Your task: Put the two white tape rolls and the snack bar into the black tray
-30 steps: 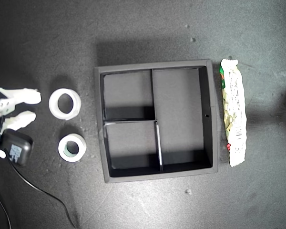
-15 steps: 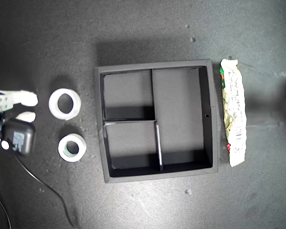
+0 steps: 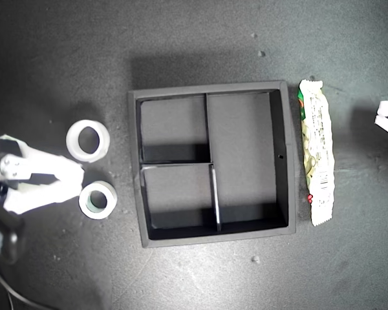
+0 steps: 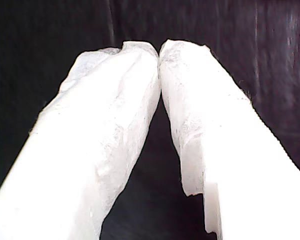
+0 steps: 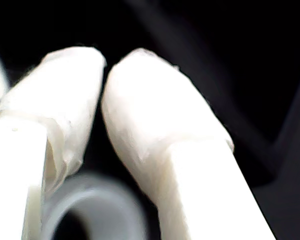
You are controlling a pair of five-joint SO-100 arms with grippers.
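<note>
One pale yellow crinkled snack bar (image 3: 317, 152) is laid lengthwise beside the compartmented black tray (image 3: 132, 194), outside it. Two white tape rolls (image 3: 88, 140) (image 3: 97, 199) are counted on the tabletop. The second claw (image 5: 104, 80) is pressed together above the lower roll; the first claw (image 4: 159, 49) is pressed together too

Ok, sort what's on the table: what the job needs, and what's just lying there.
For the job:
- upper tape roll
- lower tape roll, with my second claw closed just beside it
- snack bar
- black tray, nothing in its compartments

Just lying about:
- small crumbs on the dark table
</note>
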